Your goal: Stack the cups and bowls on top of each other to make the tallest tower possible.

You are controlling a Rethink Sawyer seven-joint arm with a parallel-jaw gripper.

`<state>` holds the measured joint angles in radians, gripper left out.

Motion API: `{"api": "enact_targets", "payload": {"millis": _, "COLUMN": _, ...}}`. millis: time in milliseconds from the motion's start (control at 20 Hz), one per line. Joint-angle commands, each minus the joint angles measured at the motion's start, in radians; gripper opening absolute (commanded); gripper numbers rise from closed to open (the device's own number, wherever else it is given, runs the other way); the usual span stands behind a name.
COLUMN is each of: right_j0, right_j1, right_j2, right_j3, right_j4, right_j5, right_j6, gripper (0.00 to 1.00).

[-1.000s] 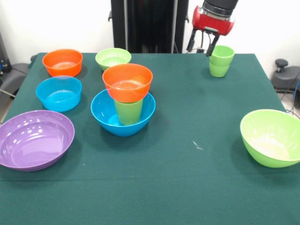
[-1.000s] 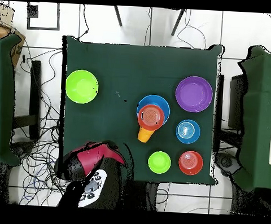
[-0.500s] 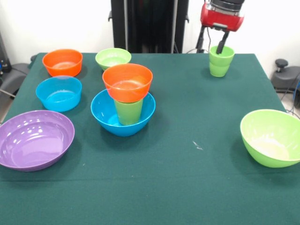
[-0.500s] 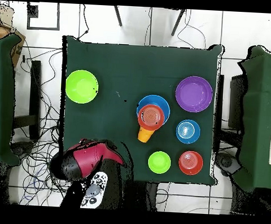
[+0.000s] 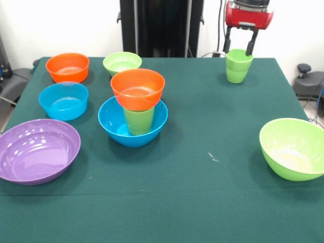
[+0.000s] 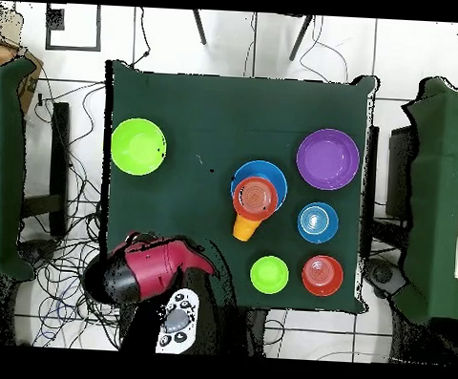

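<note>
Purple bowl (image 5: pixel 38 150): near left of worktop (image 5: pixel 202 202), empty.
Light blue bowl (image 5: pixel 63 100): behind the purple one, empty.
Small orange bowl (image 5: pixel 67 67): far left, empty.
Small lime bowl (image 5: pixel 122 63): just right of it, empty.
Tower (image 5: pixel 135 106): left of centre; blue bowl (image 5: pixel 114 124) at bottom, green cup (image 5: pixel 138 120) standing inside it, orange bowl (image 5: pixel 137 88) seated on the cup's rim and empty.
Stacked green cups (image 5: pixel 238 66): far right, two nested, upright on the worktop.
Gripper (image 5: pixel 239 44): directly above those cups; jaws spread apart, one finger at each side of the top rim, gripping nothing.
Large lime bowl (image 5: pixel 293 148): right edge, empty.
</note>
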<state>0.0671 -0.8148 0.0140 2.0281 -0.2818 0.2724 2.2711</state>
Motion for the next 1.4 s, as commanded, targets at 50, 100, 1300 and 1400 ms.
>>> {"api": "enact_targets", "payload": {"millis": 50, "right_j0": -0.015, "right_j1": 0.059, "right_j2": 0.11, "right_j3": 0.055, "right_j4": -0.01, "right_j5": -0.074, "right_j6": 0.056, "gripper": 1.0}}
{"api": "enact_targets", "payload": {"millis": 100, "right_j0": -0.008, "right_j1": 0.07, "right_j2": 0.096, "right_j3": 0.049, "right_j4": -0.016, "right_j5": -0.078, "right_j6": 0.061, "gripper": 1.0}}
{"api": "enact_targets", "payload": {"millis": 1300, "right_j0": 0.097, "right_j1": 0.068, "right_j2": -0.016, "right_j3": 0.034, "right_j4": 0.032, "right_j5": 0.014, "right_j6": 0.105, "gripper": 1.0}}
{"api": "enact_targets", "payload": {"millis": 1400, "right_j0": 0.098, "right_j1": 0.039, "right_j2": -0.015, "right_j3": 0.049, "right_j4": 0.036, "right_j5": 0.034, "right_j6": 0.101, "gripper": 1.0}}
